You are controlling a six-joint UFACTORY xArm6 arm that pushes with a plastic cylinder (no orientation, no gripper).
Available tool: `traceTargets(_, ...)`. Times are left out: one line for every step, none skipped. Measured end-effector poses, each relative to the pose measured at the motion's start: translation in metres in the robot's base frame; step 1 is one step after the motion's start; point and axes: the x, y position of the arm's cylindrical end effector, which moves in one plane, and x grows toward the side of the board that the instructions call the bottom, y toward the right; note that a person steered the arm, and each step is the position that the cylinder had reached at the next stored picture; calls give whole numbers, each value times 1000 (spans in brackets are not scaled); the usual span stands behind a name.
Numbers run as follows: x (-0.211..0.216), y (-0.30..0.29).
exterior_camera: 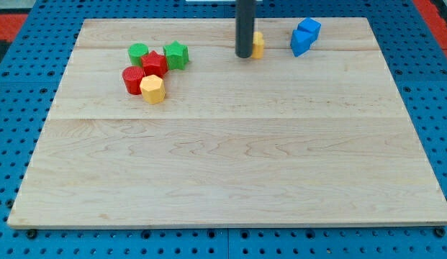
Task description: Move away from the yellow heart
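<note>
Camera view gives you the wooden board (230,173), its lower half bare of blocks. Further up on the view's left sits a cluster: the yellow hexagon (152,89) nearest you, the red cylinder (131,79) touching it, then the red star (155,63), with the green cylinder (139,52) and the green star (176,55) behind. Near the view's top, my tip (244,55) stands just left of the yellow heart (258,44), partly hiding it; you cannot tell whether they touch. It is a plain rod with nothing to open or close. Right of it, two blue blocks (304,37) touch.
</note>
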Motion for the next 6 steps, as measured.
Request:
traceTargets(-22,-6)
traceTargets(-33,-1)
traceTargets(-33,53)
traceTargets(11,-14)
traceTargets(43,-57)
traceTargets(61,-93)
